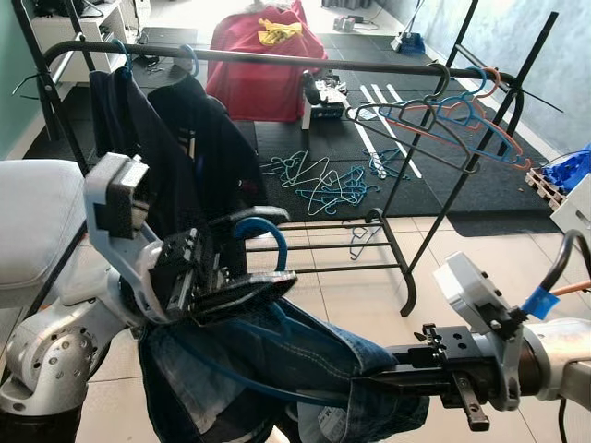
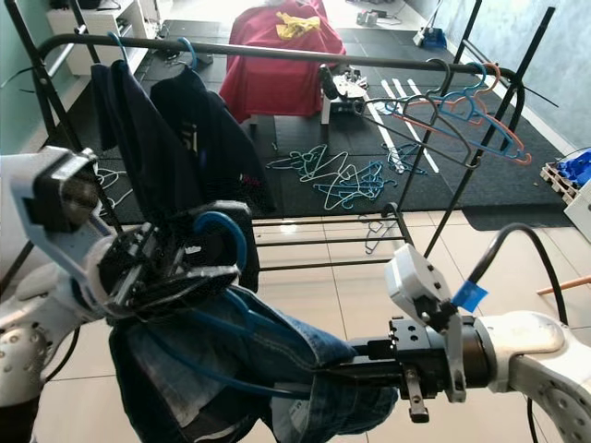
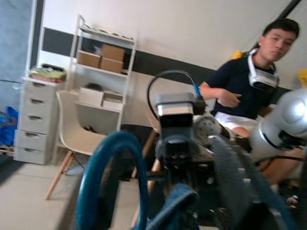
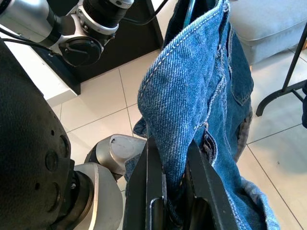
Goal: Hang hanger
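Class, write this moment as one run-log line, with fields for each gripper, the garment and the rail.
left gripper: open around blue hanger | right gripper: shut on jeans | jeans: draped on hanger | rail: not yet reached

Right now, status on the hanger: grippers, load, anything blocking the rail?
Left gripper open around blue hanger. Right gripper shut on jeans draped over it. Rack rail ahead, dark garments hung left, empty hangers right, gap between.

My right gripper point(image 4: 175, 191): both black fingers pinched on a fold of denim
Jeans point(image 4: 201, 91): blue, hanging between my fingers, seam and pocket showing
Floor point(image 4: 91, 103): pale tiles
My other arm point(image 4: 72, 28): silver and black, beyond the jeans
Rack leg point(image 4: 283, 86): black, beside the jeans
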Controlling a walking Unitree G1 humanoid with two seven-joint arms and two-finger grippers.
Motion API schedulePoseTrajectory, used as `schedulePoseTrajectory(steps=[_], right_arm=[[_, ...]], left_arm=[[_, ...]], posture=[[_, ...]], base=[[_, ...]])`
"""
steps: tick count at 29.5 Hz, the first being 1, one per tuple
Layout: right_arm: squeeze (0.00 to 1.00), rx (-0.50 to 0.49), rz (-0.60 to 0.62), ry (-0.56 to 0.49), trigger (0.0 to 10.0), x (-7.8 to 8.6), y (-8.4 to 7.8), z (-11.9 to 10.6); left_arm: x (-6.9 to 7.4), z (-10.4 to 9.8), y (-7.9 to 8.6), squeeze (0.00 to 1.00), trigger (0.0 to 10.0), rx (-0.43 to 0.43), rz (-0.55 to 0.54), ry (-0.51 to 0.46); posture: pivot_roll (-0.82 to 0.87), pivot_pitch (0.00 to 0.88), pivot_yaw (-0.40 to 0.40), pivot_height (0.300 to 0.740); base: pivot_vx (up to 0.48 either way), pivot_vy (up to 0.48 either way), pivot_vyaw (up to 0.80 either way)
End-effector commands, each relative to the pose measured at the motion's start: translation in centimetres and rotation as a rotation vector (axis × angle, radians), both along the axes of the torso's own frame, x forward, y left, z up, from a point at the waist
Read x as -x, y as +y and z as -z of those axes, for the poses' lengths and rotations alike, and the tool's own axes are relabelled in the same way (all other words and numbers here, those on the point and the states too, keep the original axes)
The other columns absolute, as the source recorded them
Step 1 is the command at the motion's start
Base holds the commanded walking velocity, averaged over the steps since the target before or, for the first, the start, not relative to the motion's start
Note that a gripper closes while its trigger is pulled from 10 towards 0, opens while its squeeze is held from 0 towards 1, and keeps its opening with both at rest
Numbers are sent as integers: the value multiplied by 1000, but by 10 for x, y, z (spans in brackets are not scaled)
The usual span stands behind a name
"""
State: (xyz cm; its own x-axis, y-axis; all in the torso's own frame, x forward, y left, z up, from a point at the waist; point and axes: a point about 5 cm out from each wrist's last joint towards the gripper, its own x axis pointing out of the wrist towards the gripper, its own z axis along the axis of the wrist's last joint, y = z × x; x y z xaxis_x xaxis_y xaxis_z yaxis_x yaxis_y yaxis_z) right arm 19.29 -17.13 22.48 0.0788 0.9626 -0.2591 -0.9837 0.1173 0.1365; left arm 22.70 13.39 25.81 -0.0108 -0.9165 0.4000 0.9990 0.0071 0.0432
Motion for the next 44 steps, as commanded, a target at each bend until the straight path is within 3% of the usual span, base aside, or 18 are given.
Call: schedulePoseTrajectory(steps=[1, 2, 3, 4, 17, 18, 19, 22, 23, 27, 28, 31, 33, 34, 35, 37, 40, 44], right_arm=[[0, -3, -34, -19, 0, 3, 2, -5], [0, -1, -34, -19, 0, 3, 2, -6], [0, -1, -34, -19, 0, 3, 2, -6], [0, -1, -34, -18, 0, 3, 2, -6], [0, 1, 0, -31, 0, -1, -1, -7], [0, 0, 40, -44, 9451, -5, -3, -7], [678, -9, 81, -58, 10000, -10, -4, -7], [678, -9, 81, -58, 10000, -10, -4, -7], [1000, -17, 117, -68, 10000, -14, -5, -6], [1000, -21, 157, -82, 10000, -19, -8, -6], [1000, -27, 243, -124, 10000, -27, -14, -8], [1000, -27, 243, -124, 10000, -27, -14, -8], [1000, -41, 498, -235, 10000, -50, -33, -13], [1000, -41, 498, -235, 10000, -50, -33, -13], [1000, -48, 638, -291, 10000, -60, -44, -17], [1000, -48, 638, -291, 10000, -60, -44, -17], [1000, -76, 862, -346, 10000, -72, -62, -22], [1000, -96, 954, -353, 10000, -75, -68, -22]], left_arm=[[6, -1, -1, 0, 2784, -35, 42, -12], [6, -1, -2, 0, 1255, -39, 49, -11], [6, -1, -2, 0, 1255, -39, 49, -11], [5, -1, -3, 0, 0, -39, 49, -11], [1, -2, 4, 0, 0, -46, -4, -16], [-1, -3, 4, 0, 0, -40, -21, -20], [-3, -4, 4, 0, 0, -31, -38, -23], [-3, -4, 4, 0, 0, -31, -38, -23], [-4, -5, 4, 0, 0, -25, -49, -25], [-7, -7, 4, 0, 0, -13, -75, -28], [-12, -9, 5, 0, 0, -3, -120, -36], [-12, -9, 5, 0, 0, -3, -120, -36], [-22, -12, 6, 0, 0, -3, -228, -54], [-22, -12, 6, 0, 0, -3, -228, -54], [-27, -13, 7, 0, 0, -7, -290, -61], [-27, -13, 7, 0, 0, -7, -290, -61], [-40, -15, 8, 0, 1020, -15, -429, -78], [-46, -19, 7, 0, 706, -1, -496, -81]], posture=[[-59, 82, -56, 740], [-59, 82, -56, 740], [-59, 82, -56, 740], [-59, 82, -56, 740], [-61, 89, -54, 740], [-63, 89, -57, 740], [-63, 90, -57, 740], [-63, 90, -57, 740], [-63, 90, -57, 740], [-64, 91, -59, 740], [-64, 93, -61, 740], [-64, 93, -61, 740], [-66, 99, -60, 740], [-66, 99, -60, 740], [-67, 100, -61, 740], [-67, 100, -61, 740], [-69, 104, -62, 740], [-73, 106, -63, 740]], base=[[0, 0, 0], [0, 0, 0], [0, 0, 0], [0, 0, 0], [0, 0, 0], [0, 0, 0], [0, 0, 0], [0, 0, 0], [0, 0, 0], [0, 0, 0], [0, 0, 0], [0, 0, 0], [0, 0, 0], [0, 0, 0], [0, 0, 0], [0, 0, 0], [0, 0, 0], [0, 0, 0]])
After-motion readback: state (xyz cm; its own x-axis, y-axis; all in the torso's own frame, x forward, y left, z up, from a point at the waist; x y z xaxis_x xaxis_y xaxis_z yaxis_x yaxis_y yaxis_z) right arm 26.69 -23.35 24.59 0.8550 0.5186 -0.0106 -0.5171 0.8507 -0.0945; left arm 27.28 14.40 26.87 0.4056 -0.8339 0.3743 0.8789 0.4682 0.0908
